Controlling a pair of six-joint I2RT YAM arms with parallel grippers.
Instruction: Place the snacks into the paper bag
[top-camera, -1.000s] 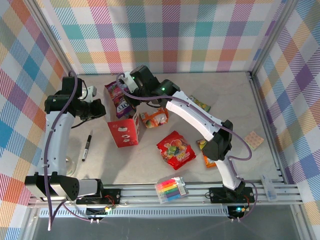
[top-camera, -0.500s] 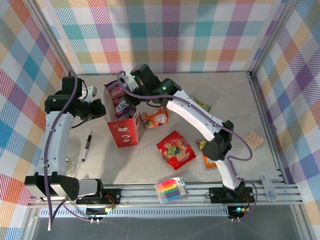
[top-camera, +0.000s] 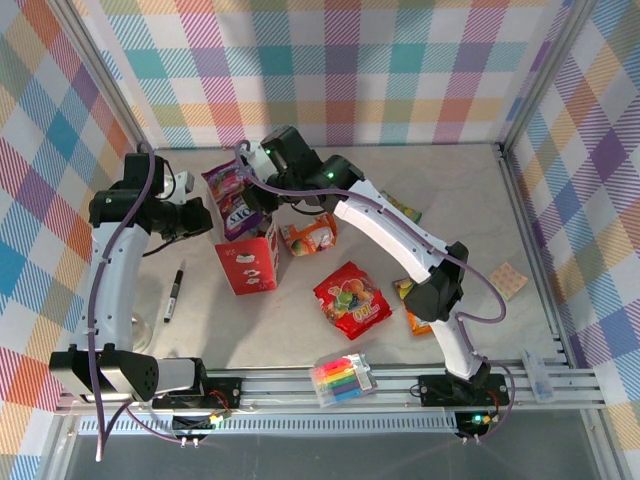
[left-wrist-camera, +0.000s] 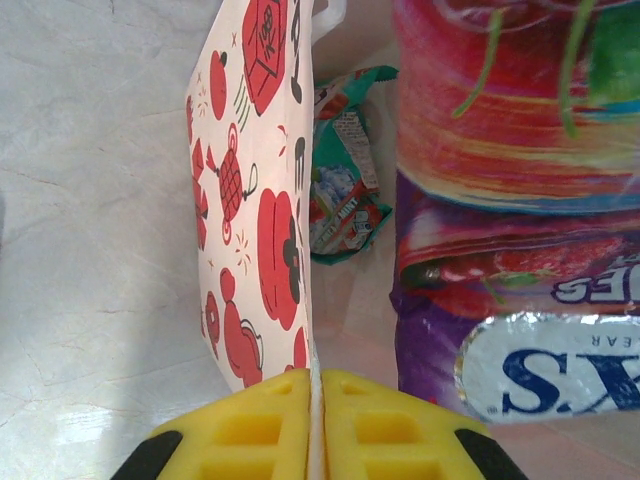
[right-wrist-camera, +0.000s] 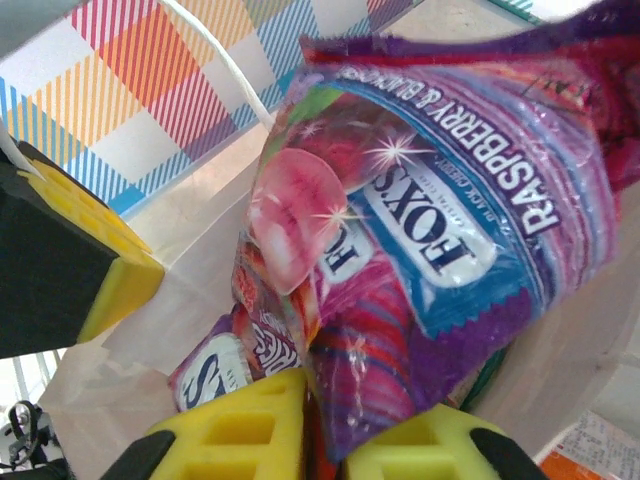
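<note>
The paper bag (top-camera: 247, 265) stands upright at the left centre, white with red prints. My left gripper (left-wrist-camera: 315, 400) is shut on its near rim, holding the wall (left-wrist-camera: 250, 200) aside. My right gripper (right-wrist-camera: 330, 430) holds a purple FOXS snack pouch (right-wrist-camera: 440, 200) by its bottom edge, over the bag's mouth. A teal pouch (left-wrist-camera: 345, 170) lies deeper in the bag. On the table lie an orange pouch (top-camera: 308, 236), a red pouch (top-camera: 352, 299), an orange-red one (top-camera: 412, 305) and a yellow-green one (top-camera: 405, 210).
A black pen (top-camera: 174, 291) lies left of the bag. A clear pack of rainbow markers (top-camera: 343, 380) sits by the front rail. A small tan square (top-camera: 508, 280) rests at the right. Checked walls close in the table's back and sides.
The held purple pouch has tipped a little left and lower at the bag's mouth, and the right wrist shifted slightly. The left arm has stayed still.
</note>
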